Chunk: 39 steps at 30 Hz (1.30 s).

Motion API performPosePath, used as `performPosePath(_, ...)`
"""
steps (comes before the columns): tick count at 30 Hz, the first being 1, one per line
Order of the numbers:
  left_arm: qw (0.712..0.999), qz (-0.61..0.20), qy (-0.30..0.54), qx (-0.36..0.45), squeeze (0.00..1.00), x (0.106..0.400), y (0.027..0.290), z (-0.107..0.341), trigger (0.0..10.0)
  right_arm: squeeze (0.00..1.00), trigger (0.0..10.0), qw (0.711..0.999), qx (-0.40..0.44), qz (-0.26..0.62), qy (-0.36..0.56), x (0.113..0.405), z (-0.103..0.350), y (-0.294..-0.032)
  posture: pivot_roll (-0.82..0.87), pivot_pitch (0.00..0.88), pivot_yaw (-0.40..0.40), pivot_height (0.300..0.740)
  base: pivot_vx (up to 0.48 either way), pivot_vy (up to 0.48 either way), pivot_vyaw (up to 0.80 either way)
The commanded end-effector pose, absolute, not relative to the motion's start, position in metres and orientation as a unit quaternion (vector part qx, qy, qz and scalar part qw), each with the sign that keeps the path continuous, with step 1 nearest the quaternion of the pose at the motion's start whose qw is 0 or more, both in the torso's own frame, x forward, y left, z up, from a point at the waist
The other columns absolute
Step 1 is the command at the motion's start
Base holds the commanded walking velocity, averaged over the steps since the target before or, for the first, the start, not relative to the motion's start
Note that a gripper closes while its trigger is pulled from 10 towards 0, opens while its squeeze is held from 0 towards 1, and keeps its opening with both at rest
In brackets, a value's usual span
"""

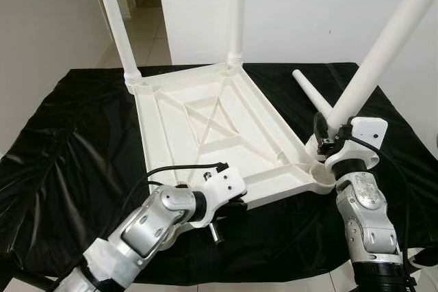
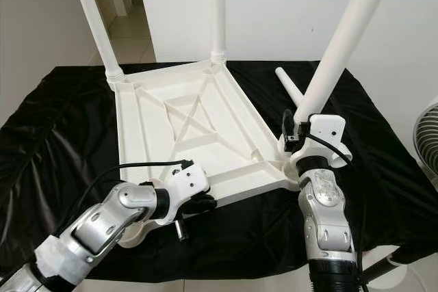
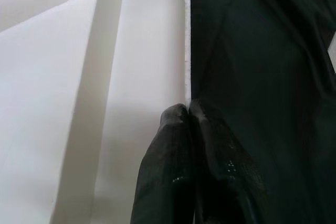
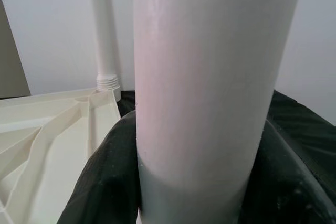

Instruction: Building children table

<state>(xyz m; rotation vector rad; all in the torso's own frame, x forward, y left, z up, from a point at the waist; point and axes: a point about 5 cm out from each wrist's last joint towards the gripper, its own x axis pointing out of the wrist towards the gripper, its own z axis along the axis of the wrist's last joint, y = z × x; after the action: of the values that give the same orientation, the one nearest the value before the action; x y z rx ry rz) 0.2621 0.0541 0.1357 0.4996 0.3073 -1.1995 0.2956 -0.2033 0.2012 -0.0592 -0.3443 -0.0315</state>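
The white plastic tabletop [image 1: 212, 131] lies upside down on a black cloth [image 1: 68, 148], with its ribbed underside facing up. Two legs stand upright in the far corner sockets: the far-left leg [image 1: 115, 22] and the far-right leg [image 1: 236, 11]. A third leg [image 1: 387, 46] is at a tilt by the near-right corner, not set in its socket, and the right gripper [image 1: 333, 133] holds it low on the shaft, just above the socket; the right wrist view shows the leg's shaft [image 4: 210, 87] between the fingers at very close range. A fourth leg [image 1: 313, 94] lies loose on the cloth beside the tabletop's right edge, well clear of the unfilled near-left corner. The left gripper [image 3: 189, 129] rests at the near edge of the tabletop with its fingers nearly closed; the left wrist view places the tips against that rim where it meets the cloth, with its thin edge between them. The parts appear to be light, rigid, hollow moulded plastic with a smooth finish, so the round legs are likely to slip or rotate in a narrow grasp. Hold each leg low, close to the threaded end, to limit leverage on the socket. Brace the tabletop at its rim or at a rib, since it is likely to slide on the cloth under side load.
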Motion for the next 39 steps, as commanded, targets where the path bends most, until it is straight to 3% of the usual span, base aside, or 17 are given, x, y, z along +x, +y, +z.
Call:
performPosePath(1,0.8,-0.524,0.166,0.239,0.0,0.268,0.071,0.132,0.0,0.0,10.0,0.984,-0.032,-0.009,-0.177,0.298,0.203,-0.199,-0.02,0.037,0.065,0.74,0.0,0.0,0.0)
performPosePath(10,0.796,-0.503,0.177,0.286,0.0,0.267,0.098,0.133,0.0,0.0,10.0,0.983,-0.035,-0.002,-0.179,0.3,0.204,-0.198,-0.02,0.026,0.05,0.74,0.0,0.0,0.0)
performPosePath(14,0.792,-0.511,0.167,0.29,0.0,0.266,0.098,0.136,0.0,0.0,10.0,0.983,-0.036,0.002,-0.179,0.301,0.204,-0.198,-0.02,0.022,0.045,0.74,0.0,0.0,0.0)
performPosePath(15,0.79,-0.516,0.159,0.291,0.0,0.265,0.096,0.137,10.0,0.0,10.0,0.983,-0.036,0.006,-0.178,0.302,0.204,-0.196,-0.02,0.017,0.039,0.74,0.0,0.0,0.0)
performPosePath(17,0.788,-0.522,0.154,0.289,0.0,0.264,0.094,0.138,10.0,0.0,10.0,0.983,-0.037,0.012,-0.177,0.304,0.204,-0.194,-0.02,0.017,0.039,0.74,0.0,0.0,0.0)
performPosePath(18,0.789,-0.526,0.15,0.28,0.94,0.264,0.093,0.141,10.0,0.0,10.0,0.984,-0.038,0.015,-0.176,0.304,0.203,-0.193,-0.02,0.01,0.03,0.74,0.0,0.0,0.0)
performPosePath(19,0.791,-0.532,0.145,0.265,1.0,0.263,0.091,0.144,10.0,0.0,10.0,0.984,-0.038,0.018,-0.175,0.305,0.203,-0.193,-0.02,0.007,0.026,0.74,0.0,0.0,0.0)
performPosePath(26,0.783,-0.566,0.111,0.233,1.0,0.256,0.082,0.157,10.0,0.0,10.0,0.985,-0.04,0.029,-0.168,0.307,0.201,-0.19,-0.01,0.002,0.019,0.74,0.0,0.0,0.0)
performPosePath(27,0.787,-0.569,0.098,0.215,0.0,0.255,0.078,0.162,10.0,0.0,10.0,0.985,-0.04,0.032,-0.163,0.308,0.2,-0.189,-0.01,0.001,0.015,0.74,0.0,0.0,0.0)
performPosePath(28,0.809,-0.553,0.077,0.185,0.0,0.26,0.072,0.17,10.0,0.0,10.0,0.987,-0.043,0.033,-0.151,0.309,0.196,-0.188,-0.02,0.001,0.009,0.74,0.0,0.0,0.0)
performPosePath(31,0.809,-0.553,0.077,0.185,0.0,0.26,0.072,0.17,10.0,0.0,10.0,0.987,-0.043,0.033,-0.151,0.309,0.196,-0.188,-0.02,0.001,0.009,0.74,0.0,0.0,0.0)
performPosePath(32,0.829,-0.534,0.054,0.159,0.0,0.266,0.067,0.178,10.0,0.0,10.0,0.989,-0.047,0.029,-0.138,0.309,0.193,-0.187,-0.01,0.001,0.009,0.74,0.0,0.0,0.0)
performPosePath(34,0.829,-0.534,0.054,0.159,0.0,0.266,0.067,0.178,10.0,0.0,10.0,0.989,-0.047,0.029,-0.138,0.309,0.193,-0.187,-0.01,0.001,0.009,0.74,0.0,0.0,0.0)
performPosePath(36,0.875,-0.474,0.02,0.099,0.0,0.282,0.063,0.189,10.0,0.0,10.0,0.991,-0.051,0.022,-0.122,0.309,0.186,-0.184,-0.02,0.01,0.004,0.74,0.0,0.0,0.0)
performPosePath(39,0.895,-0.44,0.001,0.072,0.0,0.292,0.064,0.195,10.0,0.0,10.0,0.992,-0.05,0.018,-0.117,0.309,0.184,-0.182,-0.02,0.017,0.003,0.74,0.0,0.0,0.0)
